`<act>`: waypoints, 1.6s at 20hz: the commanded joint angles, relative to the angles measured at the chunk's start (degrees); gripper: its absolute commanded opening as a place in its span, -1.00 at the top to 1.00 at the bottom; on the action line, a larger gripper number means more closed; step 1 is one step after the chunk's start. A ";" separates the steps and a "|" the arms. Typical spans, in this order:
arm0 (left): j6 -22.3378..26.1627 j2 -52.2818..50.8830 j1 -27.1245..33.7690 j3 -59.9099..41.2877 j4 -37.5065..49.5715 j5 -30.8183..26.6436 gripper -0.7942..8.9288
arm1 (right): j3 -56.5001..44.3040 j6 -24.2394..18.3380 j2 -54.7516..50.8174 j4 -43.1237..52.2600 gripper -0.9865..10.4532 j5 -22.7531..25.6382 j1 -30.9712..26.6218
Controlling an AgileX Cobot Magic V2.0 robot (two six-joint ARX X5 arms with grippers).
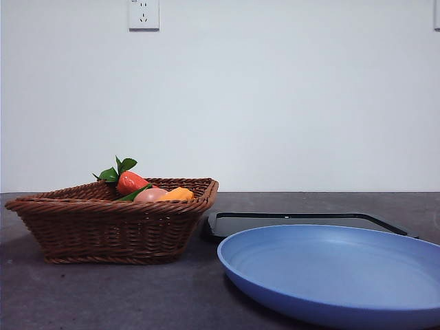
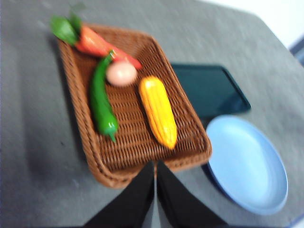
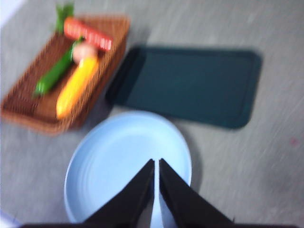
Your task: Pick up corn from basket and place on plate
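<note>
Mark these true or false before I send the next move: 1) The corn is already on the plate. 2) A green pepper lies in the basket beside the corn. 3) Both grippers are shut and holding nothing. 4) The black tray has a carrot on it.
1) False. The corn lies in the basket; nothing lies on the plate.
2) True. The green pepper lies alongside it on the basket floor.
3) True. The left gripper and right gripper both show jaws together, grasping nothing.
4) False. The black tray carries nothing; the carrot is in the basket.
</note>
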 commanded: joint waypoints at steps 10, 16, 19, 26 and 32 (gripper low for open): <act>4.61 4.22 -4.04 1.01 -3.04 0.33 0.07 | 1.60 -3.28 4.22 -1.44 0.32 0.11 3.74; 3.69 4.22 -4.15 1.01 -2.54 0.35 -0.02 | 1.60 -0.61 9.97 -1.36 0.32 1.31 3.76; 3.69 4.22 -4.15 1.01 -2.51 0.35 -0.02 | 1.60 -0.37 17.05 0.20 0.32 1.57 3.85; 3.72 4.22 -5.16 1.01 -2.49 0.33 -0.02 | 1.62 -0.35 36.17 7.19 0.32 3.82 4.44; 3.69 4.22 -5.16 1.01 -2.49 0.35 -0.02 | 1.62 -0.42 46.42 11.30 0.39 4.17 7.45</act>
